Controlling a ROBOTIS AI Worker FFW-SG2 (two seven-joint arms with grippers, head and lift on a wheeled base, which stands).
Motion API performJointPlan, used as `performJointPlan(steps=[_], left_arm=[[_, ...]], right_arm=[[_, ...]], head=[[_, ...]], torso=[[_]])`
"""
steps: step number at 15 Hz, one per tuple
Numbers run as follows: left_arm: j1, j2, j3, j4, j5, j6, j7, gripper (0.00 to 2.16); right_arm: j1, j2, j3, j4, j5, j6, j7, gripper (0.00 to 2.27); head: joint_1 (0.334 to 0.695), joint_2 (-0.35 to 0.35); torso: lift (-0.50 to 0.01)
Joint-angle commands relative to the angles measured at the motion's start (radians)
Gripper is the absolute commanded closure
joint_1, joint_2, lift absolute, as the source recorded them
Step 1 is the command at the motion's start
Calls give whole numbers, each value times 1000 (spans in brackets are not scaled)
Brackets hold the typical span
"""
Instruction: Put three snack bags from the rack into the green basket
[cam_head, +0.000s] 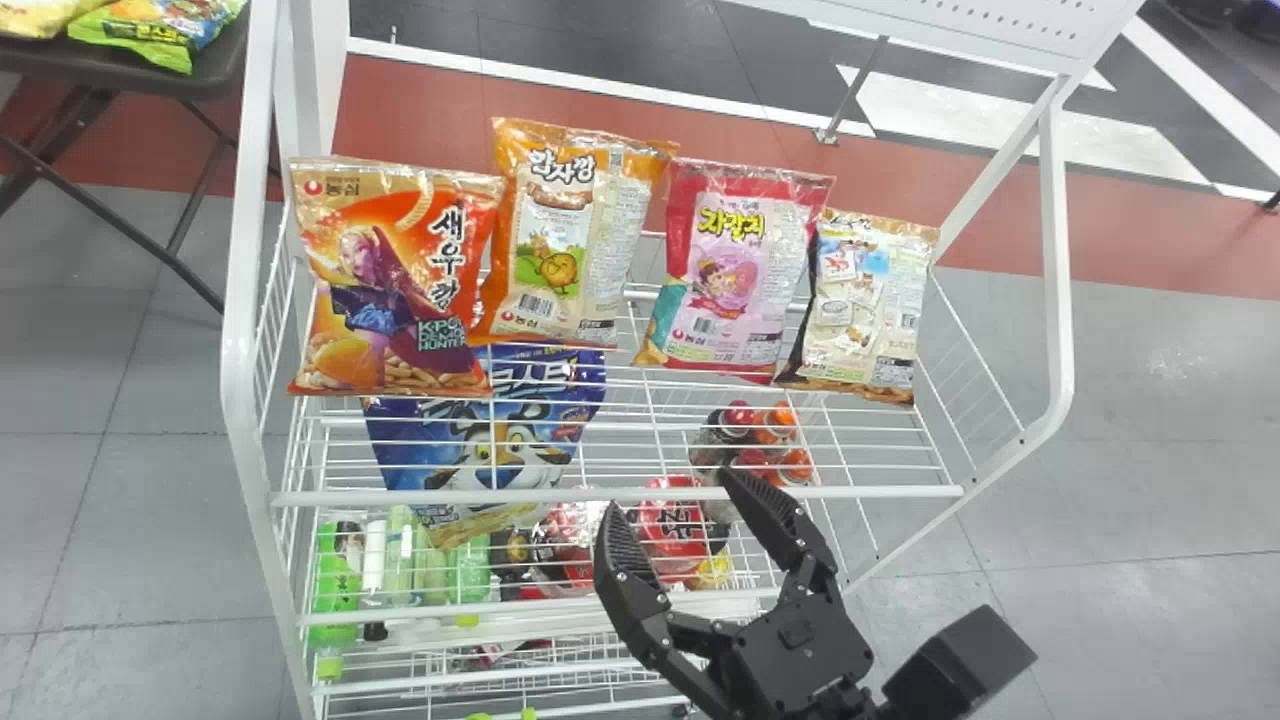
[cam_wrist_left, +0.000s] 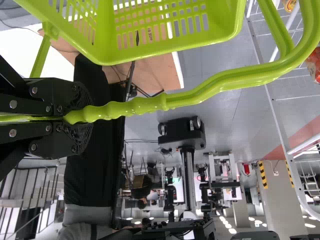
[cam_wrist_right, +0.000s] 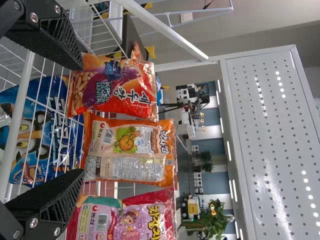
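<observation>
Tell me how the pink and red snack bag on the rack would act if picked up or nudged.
The pink and red snack bag is probably light for its size, as it looks puffed out. Its glossy, creased film suggests it may give softly and slip a little. Standing on end on the rack, it could tip if nudged.
</observation>
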Motion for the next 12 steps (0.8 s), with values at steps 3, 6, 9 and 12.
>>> performJointPlan(steps=[3, 6, 9, 12], left_arm=[[-1, -3, -2, 4, 0, -9, -3, 1646], [-2, -3, -3, 4, -3, -9, -5, 1646], [-2, -3, -6, 2, -6, -9, -3, 1646], [-2, -3, -9, 2, -11, -12, -8, 1642]], right_arm=[[-12, -1, 2, 15, -1, 0, 2, 83], [-29, 1, 6, 25, 0, 0, 5, 83], [-67, 1, 14, 25, 3, 43, 5, 83], [-255, 4, 86, 88, 32, 233, 2, 83]], head=[[695, -350], [695, -350], [695, -350], [695, -350]], torso=[[0], [0], [0], [0]])
